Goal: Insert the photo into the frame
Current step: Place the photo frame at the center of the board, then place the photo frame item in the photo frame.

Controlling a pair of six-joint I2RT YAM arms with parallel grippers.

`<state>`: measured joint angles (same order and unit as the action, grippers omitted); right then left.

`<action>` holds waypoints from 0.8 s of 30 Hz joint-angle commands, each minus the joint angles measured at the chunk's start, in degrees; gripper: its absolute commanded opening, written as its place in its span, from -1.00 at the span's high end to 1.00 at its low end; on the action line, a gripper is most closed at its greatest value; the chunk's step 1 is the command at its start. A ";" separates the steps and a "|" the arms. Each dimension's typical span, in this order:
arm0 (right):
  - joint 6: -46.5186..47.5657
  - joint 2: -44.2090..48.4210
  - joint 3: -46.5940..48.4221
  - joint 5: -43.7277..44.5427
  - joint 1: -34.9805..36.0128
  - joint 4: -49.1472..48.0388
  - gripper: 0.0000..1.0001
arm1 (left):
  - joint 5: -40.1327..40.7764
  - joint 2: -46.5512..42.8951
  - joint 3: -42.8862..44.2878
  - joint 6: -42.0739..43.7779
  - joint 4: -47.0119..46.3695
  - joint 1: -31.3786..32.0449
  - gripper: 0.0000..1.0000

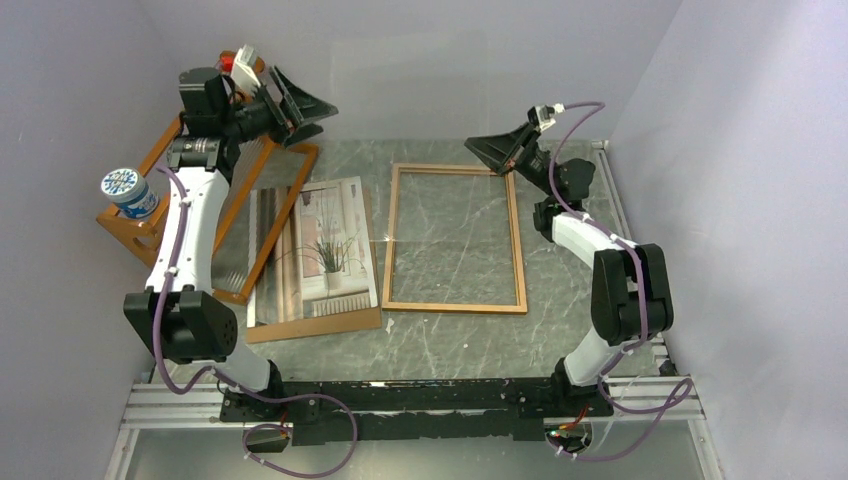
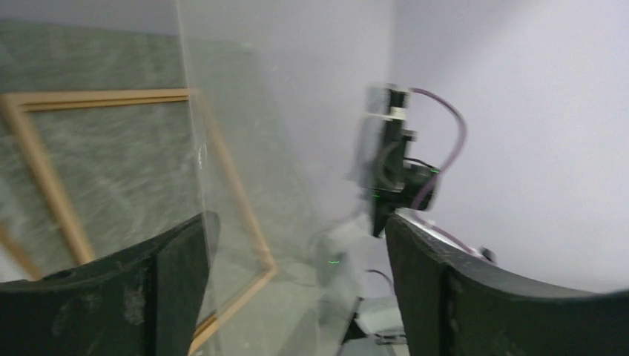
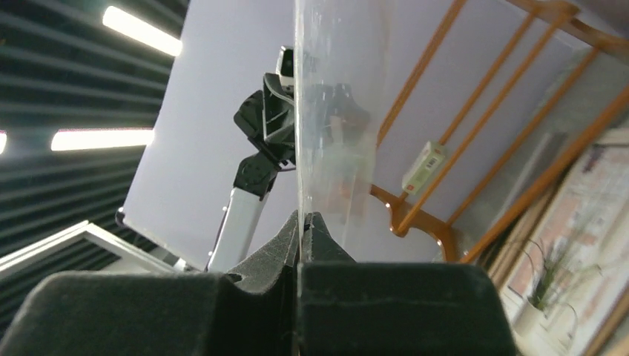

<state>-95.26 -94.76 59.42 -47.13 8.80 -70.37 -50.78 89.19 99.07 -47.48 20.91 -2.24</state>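
One frame lies flat on the table, long axis near-to-far. One photo sits just left of it on one brown board, roughly parallel and nearer the left arm. One clear sheet is pinched by the right claw. The left claw is spread wide, gripping nothing.

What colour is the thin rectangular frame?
The thin rectangular frame is orange-brown; top external view shows it best.
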 commanded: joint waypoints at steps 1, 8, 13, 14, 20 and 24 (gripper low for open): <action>0.62 1.60 -4.47 -2.97 -3.28 -1.62 1.00 | 12.37 -1.25 -4.78 11.34 10.26 -0.41 -0.87; 13.47 3.18 -13.11 -6.54 -9.20 9.27 1.00 | 13.25 3.66 -14.68 12.04 7.43 -0.31 -0.88; 16.40 -0.07 -14.91 -10.08 -12.65 9.73 1.00 | 8.99 10.45 -18.03 11.20 3.38 0.56 -0.82; 16.92 -0.85 -14.91 -11.32 -13.07 9.87 1.00 | 8.91 12.09 -17.88 11.31 3.47 1.04 -0.81; 24.60 -1.63 -15.29 -14.15 -15.55 16.51 1.00 | 9.29 21.02 -13.06 15.19 6.49 6.18 -0.74; 28.24 -2.51 -15.51 -14.67 -15.57 19.78 1.00 | 8.75 24.85 -11.40 14.85 4.36 8.28 -0.62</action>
<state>-73.12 -96.86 43.86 -59.20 -6.55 -52.05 -39.88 112.55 83.74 -34.57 27.62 3.92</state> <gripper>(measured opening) 0.010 0.842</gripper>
